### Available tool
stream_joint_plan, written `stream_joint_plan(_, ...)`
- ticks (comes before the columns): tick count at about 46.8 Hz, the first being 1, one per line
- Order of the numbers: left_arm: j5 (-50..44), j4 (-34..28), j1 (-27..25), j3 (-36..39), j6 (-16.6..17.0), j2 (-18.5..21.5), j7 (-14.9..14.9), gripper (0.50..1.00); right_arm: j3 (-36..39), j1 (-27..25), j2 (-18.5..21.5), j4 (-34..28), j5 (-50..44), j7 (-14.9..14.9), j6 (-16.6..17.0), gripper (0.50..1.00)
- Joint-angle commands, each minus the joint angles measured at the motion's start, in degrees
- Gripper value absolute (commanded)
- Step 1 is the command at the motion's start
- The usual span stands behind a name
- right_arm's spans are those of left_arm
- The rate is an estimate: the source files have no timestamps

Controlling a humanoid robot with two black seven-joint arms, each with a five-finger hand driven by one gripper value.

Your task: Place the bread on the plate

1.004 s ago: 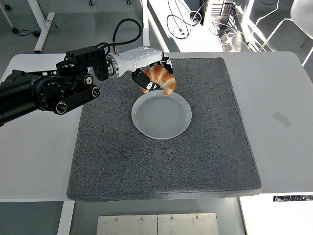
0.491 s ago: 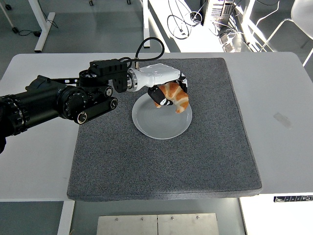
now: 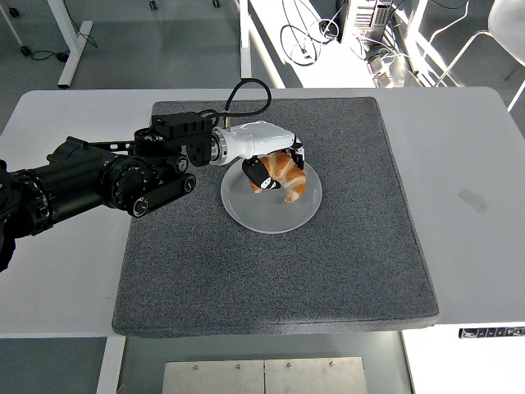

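Your inventory, head view:
- Left hand [image 3: 275, 168]: fingers curled round the bread [image 3: 285, 175], gripping it from above.
- Bread: golden croissant, over the far part of the plate [image 3: 271, 215], low to its surface; can't tell if it's touching.
- Plate: pale, round, on grey mat [image 3: 271, 271], approx. mat ctr.
- Mat: on white table [image 3: 467, 205].
- Left arm: enters from left edge.

White worktop [image 3: 484, 164] fills most of view, dark grey mat [image 3: 279, 271] on its middle. Grey floor [image 3: 148, 49] behind. White table legs [image 3: 70, 33] at top left. Black cables [image 3: 308, 37] lie on floor at top centre. Strong light stripes at top right. Metal plate [image 3: 262, 376] below near edge.
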Motion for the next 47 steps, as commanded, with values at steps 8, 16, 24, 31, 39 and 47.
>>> stream_joint_plan(8, -0.01, 0.73, 1.30, 0.19, 0.08, 0.01, -0.54, 0.500, 0.00, 0.01, 0.00, 0.02, 0.00, 0.00, 0.08, 1.000)
stream_joint_plan(16, -0.01, 1.52, 1.39, 0.19, 0.08, 0.01, -0.63, 0.500, 0.00, 0.01, 0.00, 0.02, 0.00, 0.00, -0.01, 1.000)
stream_joint_plan(24, -0.01, 1.52, 1.48, 0.19, 0.08, 0.01, -0.63, 0.500, 0.00, 0.01, 0.00, -0.07, 0.00, 0.00, -0.01, 1.000)
stream_joint_plan(31, -0.01, 1.69, 1.75, 0.19, 0.08, 0.01, -0.63, 0.500, 0.00, 0.01, 0.00, 0.02, 0.00, 0.00, -0.01, 1.000)
stream_joint_plan(39, -1.32, 1.69, 1.83, -0.42, 0.08, 0.01, -0.37, 0.671, 0.00, 0.01, 0.00, 0.02, 0.00, 0.00, -0.01, 1.000)
stream_joint_plan(47, -5.81, 1.69, 1.39, -0.16, -0.01, 0.01, -0.10, 0.963, 0.00, 0.01, 0.00, -0.07, 0.00, 0.00, -0.01, 1.000)
